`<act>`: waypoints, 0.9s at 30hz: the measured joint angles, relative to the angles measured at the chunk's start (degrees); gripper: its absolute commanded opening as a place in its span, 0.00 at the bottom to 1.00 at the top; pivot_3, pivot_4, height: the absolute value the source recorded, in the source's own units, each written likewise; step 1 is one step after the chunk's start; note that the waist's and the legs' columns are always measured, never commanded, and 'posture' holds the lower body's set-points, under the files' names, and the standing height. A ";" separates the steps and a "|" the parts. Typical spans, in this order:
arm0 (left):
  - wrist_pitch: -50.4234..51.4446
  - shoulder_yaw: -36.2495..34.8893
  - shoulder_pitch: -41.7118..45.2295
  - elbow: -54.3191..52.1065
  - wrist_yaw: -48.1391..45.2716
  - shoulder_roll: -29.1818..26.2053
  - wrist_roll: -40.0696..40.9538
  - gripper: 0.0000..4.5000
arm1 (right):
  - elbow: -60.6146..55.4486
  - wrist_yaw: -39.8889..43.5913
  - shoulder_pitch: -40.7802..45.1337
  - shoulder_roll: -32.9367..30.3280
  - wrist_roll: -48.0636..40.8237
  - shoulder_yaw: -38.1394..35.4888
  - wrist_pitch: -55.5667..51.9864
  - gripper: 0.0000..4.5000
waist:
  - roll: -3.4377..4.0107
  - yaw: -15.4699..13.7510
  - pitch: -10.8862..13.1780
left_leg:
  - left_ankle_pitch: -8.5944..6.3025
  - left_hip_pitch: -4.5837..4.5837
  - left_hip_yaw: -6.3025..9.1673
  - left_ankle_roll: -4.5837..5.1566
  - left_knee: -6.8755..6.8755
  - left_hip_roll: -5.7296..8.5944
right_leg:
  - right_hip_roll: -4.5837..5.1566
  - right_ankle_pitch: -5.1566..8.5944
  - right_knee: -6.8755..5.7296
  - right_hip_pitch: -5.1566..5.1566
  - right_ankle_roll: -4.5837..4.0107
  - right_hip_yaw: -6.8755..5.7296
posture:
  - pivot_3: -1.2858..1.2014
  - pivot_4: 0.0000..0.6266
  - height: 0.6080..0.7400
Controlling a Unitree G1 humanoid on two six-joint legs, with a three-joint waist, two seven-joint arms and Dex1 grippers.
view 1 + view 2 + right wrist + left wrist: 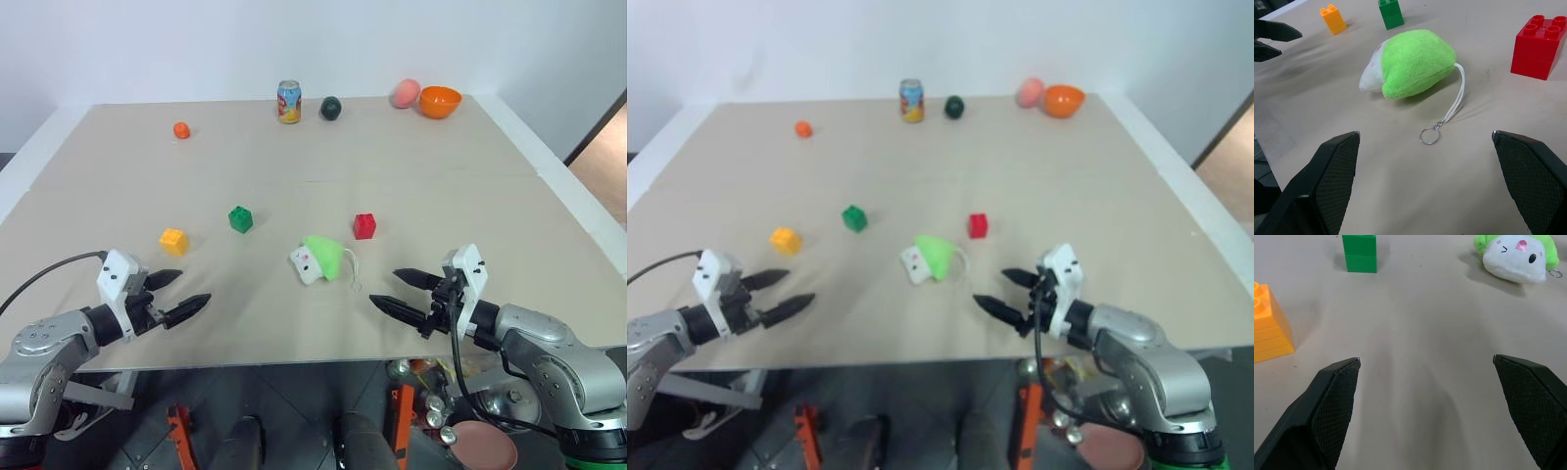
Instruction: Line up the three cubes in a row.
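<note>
Three studded cubes lie scattered on the beige table [294, 166]: a yellow-orange cube [173, 241] at the left, a green cube [240, 218] a little farther back, and a red cube [364, 225] to the right. My left gripper [189, 294] hovers open near the front edge, just in front of the yellow-orange cube [1268, 325]. My right gripper [394, 290] is open at the front right, pointing toward the plush and the red cube [1540, 46]. Neither holds anything.
A green and white plush toy [321, 258] with a cord and key ring [1429, 135] lies between the cubes and my right gripper. At the back stand a small orange ball [181, 129], a can [288, 102], a dark round fruit [331, 108], a pink fruit [405, 93] and an orange bowl [440, 101].
</note>
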State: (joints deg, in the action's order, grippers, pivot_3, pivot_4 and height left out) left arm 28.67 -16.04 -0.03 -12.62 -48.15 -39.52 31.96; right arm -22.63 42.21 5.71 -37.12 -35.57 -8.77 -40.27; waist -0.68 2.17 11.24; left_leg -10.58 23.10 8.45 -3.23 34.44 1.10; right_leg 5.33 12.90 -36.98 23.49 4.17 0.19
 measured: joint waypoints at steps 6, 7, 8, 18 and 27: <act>-1.79 2.49 4.29 -0.69 -4.47 -1.51 -0.02 1.00 | -0.48 -0.30 1.41 -0.12 0.44 1.34 0.08 0.99 | -0.02 -0.48 0.01 | 0.00 0.02 -0.23 0.00 0.05 -0.14 | 0.00 -0.03 0.00 0.00 -0.03 -0.02 | 0.52 0.24 1.00; -2.37 3.45 4.49 -1.72 -5.74 -2.08 -0.17 1.00 | -0.80 -0.10 2.13 -0.33 0.45 1.80 0.09 0.99 | -0.02 -0.45 0.01 | 0.00 0.01 -0.32 0.00 0.05 -0.15 | 0.01 -0.03 0.01 0.01 -0.04 0.02 | 0.52 0.24 1.00; -2.86 4.67 4.71 -3.00 -7.25 -2.20 -0.21 1.00 | -0.87 0.27 3.24 -0.75 0.45 2.14 0.08 0.99 | -0.02 -0.45 0.01 | 0.00 0.01 -0.36 0.00 0.05 -0.15 | 0.03 -0.03 0.01 0.00 -0.04 0.04 | 0.52 0.24 1.00; -0.74 14.57 13.71 -6.44 -11.20 -0.53 0.99 1.00 | 6.89 6.84 24.79 -1.12 6.23 11.82 4.82 0.99 | -0.07 -0.37 0.03 | 0.01 0.00 -0.50 0.01 0.08 -0.36 | -0.10 -0.09 0.02 -0.02 -0.06 -0.04 | 0.52 0.24 1.00; -0.79 15.68 14.50 -5.02 -7.56 4.42 0.71 1.00 | 25.54 10.51 30.45 4.36 21.91 25.66 17.81 0.99 | -0.10 -0.31 0.03 | 0.01 0.12 -0.54 0.00 0.04 -0.37 | -0.11 -0.12 0.02 0.02 0.30 -0.03 | 0.52 0.24 1.00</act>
State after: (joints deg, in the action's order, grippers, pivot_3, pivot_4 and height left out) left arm 27.88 -0.36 14.47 -17.64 -55.71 -35.11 32.67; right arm 2.91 52.72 36.16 -32.76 -13.66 16.90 -22.46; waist -0.78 1.86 11.27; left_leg -10.58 23.22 7.91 -3.23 34.48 0.73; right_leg 5.22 12.78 -36.96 23.52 4.47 0.16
